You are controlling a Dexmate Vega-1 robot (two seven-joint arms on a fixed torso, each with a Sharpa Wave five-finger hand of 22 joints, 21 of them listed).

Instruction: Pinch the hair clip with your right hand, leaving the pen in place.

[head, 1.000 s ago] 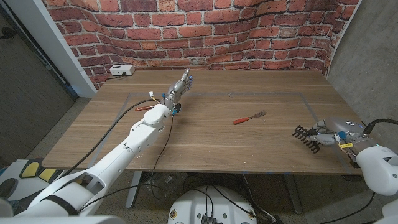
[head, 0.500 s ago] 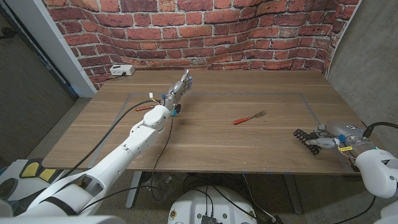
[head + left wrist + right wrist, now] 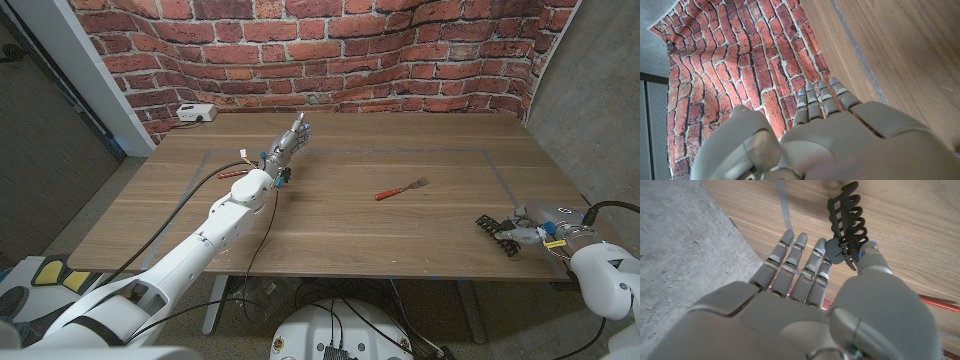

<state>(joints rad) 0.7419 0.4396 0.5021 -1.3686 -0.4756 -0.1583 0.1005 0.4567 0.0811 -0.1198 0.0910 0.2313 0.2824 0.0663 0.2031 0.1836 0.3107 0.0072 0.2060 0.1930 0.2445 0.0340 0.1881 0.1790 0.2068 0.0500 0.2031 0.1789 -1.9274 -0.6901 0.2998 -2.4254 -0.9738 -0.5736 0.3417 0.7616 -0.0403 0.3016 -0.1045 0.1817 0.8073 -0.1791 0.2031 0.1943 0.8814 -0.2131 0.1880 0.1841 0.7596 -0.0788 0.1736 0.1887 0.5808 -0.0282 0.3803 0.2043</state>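
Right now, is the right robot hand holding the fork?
No, the right robot hand pinches the black hair clip near the table's right edge, while the fork lies apart at mid-table.

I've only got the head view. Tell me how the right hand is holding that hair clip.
Observer: In the right wrist view, the right hand pinches the hair clip at its hinge end, between the thumb and a finger. The teeth stick out free.
Operator: Now check for the pen.
Observer: A thin red stick, the fork's handle, not the pen, lies on the table below the thumb, well apart from the clip.
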